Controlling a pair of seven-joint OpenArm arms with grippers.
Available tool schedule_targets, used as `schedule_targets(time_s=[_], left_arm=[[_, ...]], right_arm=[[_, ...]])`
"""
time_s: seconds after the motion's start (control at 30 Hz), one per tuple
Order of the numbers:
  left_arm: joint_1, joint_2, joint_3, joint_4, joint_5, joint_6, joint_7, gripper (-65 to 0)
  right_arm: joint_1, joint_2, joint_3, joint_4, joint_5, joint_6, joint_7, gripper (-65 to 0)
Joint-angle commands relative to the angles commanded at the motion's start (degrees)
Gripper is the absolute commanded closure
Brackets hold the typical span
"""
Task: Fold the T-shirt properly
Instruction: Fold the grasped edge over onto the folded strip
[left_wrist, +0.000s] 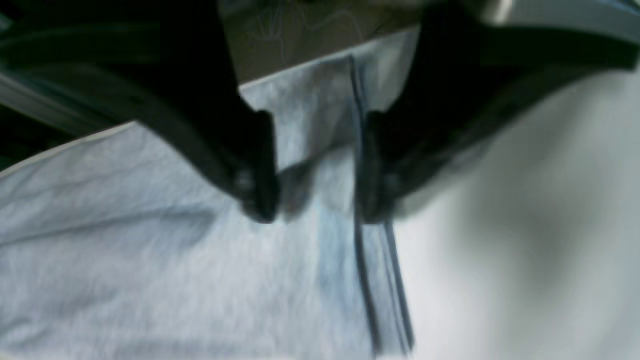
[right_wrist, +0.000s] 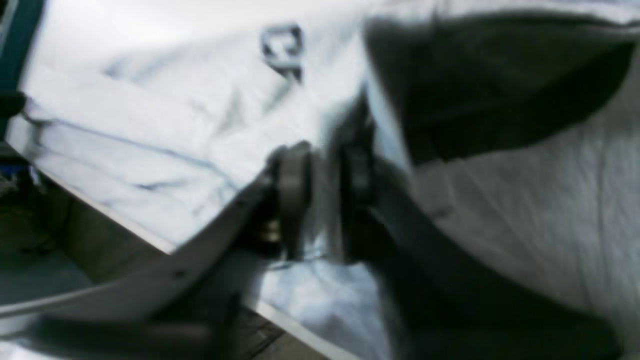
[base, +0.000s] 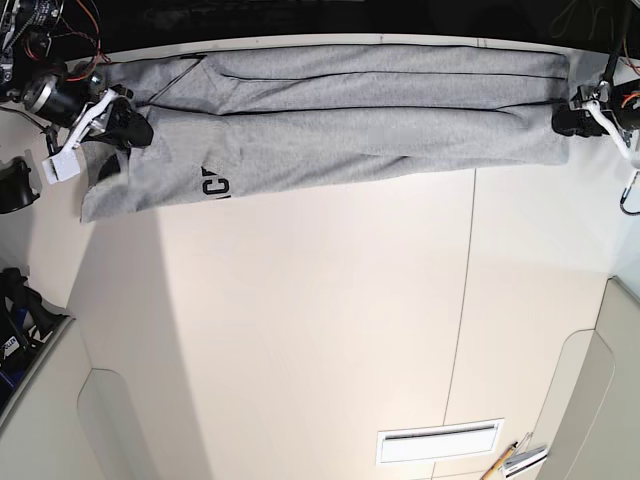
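Observation:
The grey T-shirt (base: 380, 120) lies folded into a long band along the table's far edge, with black lettering (base: 214, 183) near its left end. My left gripper (base: 568, 118) is at the band's right end. In the left wrist view its jaws (left_wrist: 315, 175) are open over the T-shirt (left_wrist: 125, 250) beside the hem, holding nothing. My right gripper (base: 128, 128) is at the left end. In the right wrist view it (right_wrist: 325, 195) is closed on a bunch of the T-shirt (right_wrist: 150, 125), below the lettering (right_wrist: 282, 50). Both wrist views are blurred.
The white table (base: 320, 320) spreads in front of the shirt. A slotted vent (base: 440, 442) and a few small tools (base: 515, 460) lie at its near right. A black object (base: 15, 185) sits off the left side. The table edge (right_wrist: 125, 220) runs just beside my right gripper.

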Motion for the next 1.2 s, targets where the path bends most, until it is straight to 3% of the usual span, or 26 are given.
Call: schedule_targets(time_s=[0.03, 0.17, 0.3, 0.43, 0.47, 0.5, 0.57, 0.6, 0.73, 1.03, 1.2], left_arm=[[0.0, 0.0, 0.0, 0.0, 0.0, 0.0, 0.0, -32.7], [0.0, 0.0, -4.2, 0.0, -0.4, 0.0, -0.8, -32.7], [0.2, 0.6, -11.9, 0.0, -5.2, 0.0, -0.8, -32.7], [0.3, 3.6, -13.7, -0.2, -6.3, 0.0, -0.9, -41.6], [0.3, 4.8, -13.7, -0.6, -5.8, 0.0, -1.2, -42.2], [0.3, 5.7, -13.7, -1.5, -4.0, 0.0, -2.3, -42.2], [0.3, 7.1, -13.7, -4.1, -2.4, 0.0, -4.3, -42.2], [0.3, 7.6, -13.7, -5.4, -2.5, 0.0, -4.3, -42.2], [0.3, 7.8, -13.4, -7.8, -2.5, 0.0, -4.2, -42.2], [0.3, 7.8, -0.4, -8.2, -2.1, 0.0, -3.8, -42.2], [0.3, 7.7, 0.9, -8.2, -2.4, 0.0, -1.9, -42.1]], right_arm=[[0.0, 0.0, 0.0, 0.0, 0.1, -0.15, 0.0, -35.1], [0.0, 0.0, 2.6, 1.1, 3.0, -0.09, -0.1, -35.6], [0.0, -0.6, 7.1, 6.1, 4.6, 0.07, -1.1, -35.6], [0.1, -3.6, 9.4, 10.7, 4.6, 0.09, 0.2, -35.3], [0.1, -4.2, 9.2, 10.4, 3.9, 0.07, 1.3, -33.1], [0.1, -4.7, 8.7, 9.7, 2.4, 0.07, 2.5, -26.5], [0.1, -4.8, 6.5, 7.4, -1.3, 0.04, 4.3, -2.7], [0.1, -4.7, 5.2, 5.9, -3.4, 0.09, 5.2, 0.0], [0.1, -4.6, 2.0, -1.3, -8.2, 0.07, 8.8, 0.0], [1.2, -4.6, 1.7, -6.9, -5.5, 0.04, 7.6, 0.0], [1.2, -4.6, 1.7, -6.9, -3.8, 0.07, 7.2, 0.0]])
